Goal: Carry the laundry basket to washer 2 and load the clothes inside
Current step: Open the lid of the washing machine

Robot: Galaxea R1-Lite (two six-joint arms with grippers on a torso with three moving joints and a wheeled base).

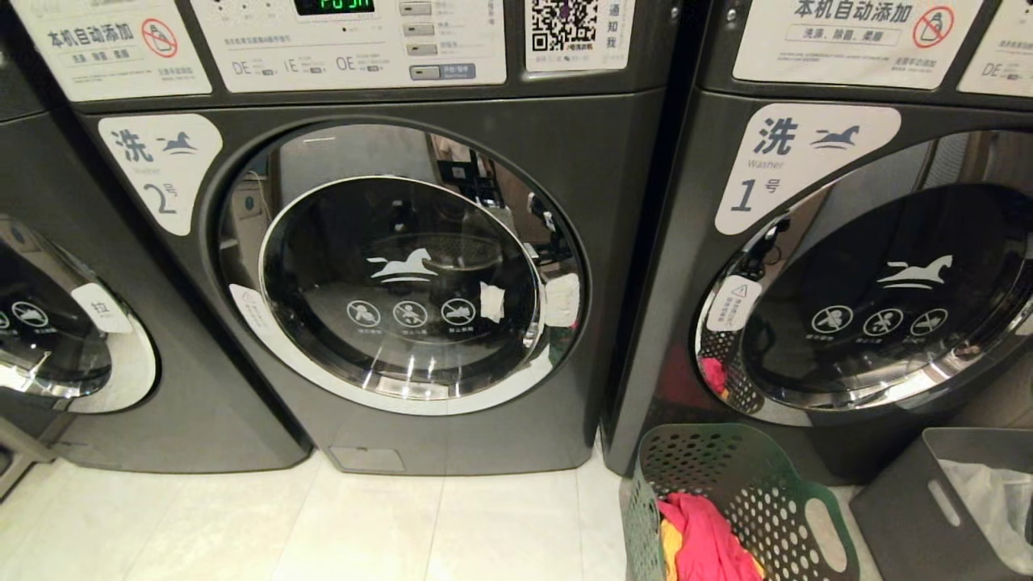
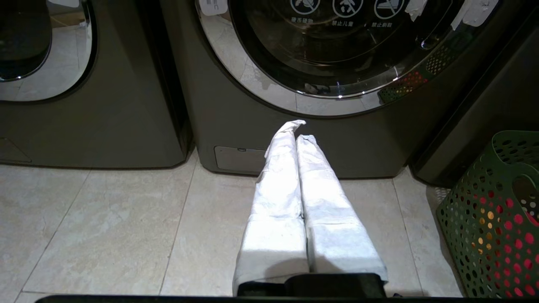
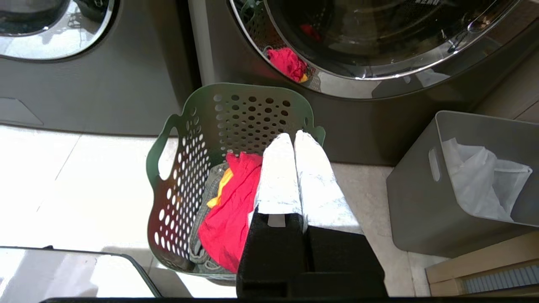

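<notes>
Grey bin [image 1: 904,504] beside laundry basket [image 1: 775,500]

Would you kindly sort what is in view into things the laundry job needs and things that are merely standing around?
Part of the job:
- laundry basket, on the floor in front of washer 1
- clothes inside it
- washer 2, door closed

Just standing by:
- washer 1
- grey bin with a white sheet
- third washer on the left
</notes>
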